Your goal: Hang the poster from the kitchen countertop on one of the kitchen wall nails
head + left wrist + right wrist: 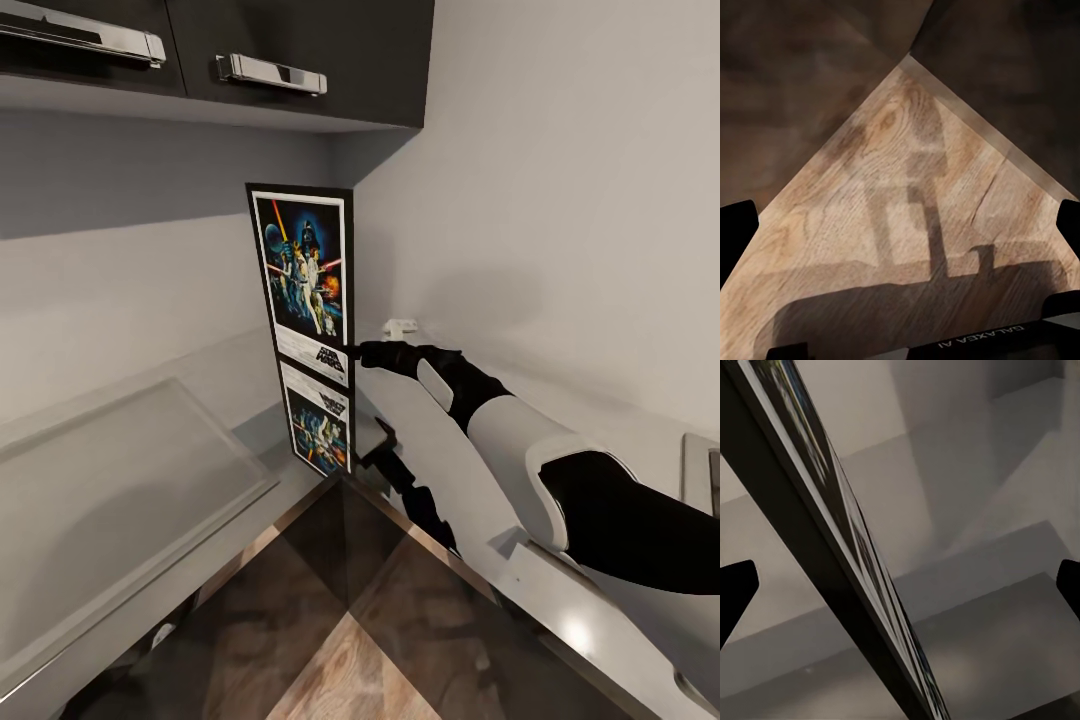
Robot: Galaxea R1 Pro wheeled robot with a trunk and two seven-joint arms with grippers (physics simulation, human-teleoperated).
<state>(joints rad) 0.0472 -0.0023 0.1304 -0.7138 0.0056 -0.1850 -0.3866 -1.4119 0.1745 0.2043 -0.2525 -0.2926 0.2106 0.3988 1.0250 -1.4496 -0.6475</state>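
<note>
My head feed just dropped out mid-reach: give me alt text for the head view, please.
The poster stands upright in the corner of the glossy kitchen countertop, its reflection below it. The right hand reaches its lower right edge; whether it grips is unclear. Dark wall cabinets hang above.

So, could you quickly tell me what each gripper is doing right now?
Left gripper: open, holding nothing, above the wood floor.
Right gripper: open, fingers either side of the poster's edge.

Black frame, white inner border, colourful figures on dark blue: poster (pixel 305 275). Pale grey glossy: kitchen countertop (pixel 130 480). Light wood grain: plank floor (pixel 907 217). White and black: right arm (pixel 520 450).
</note>
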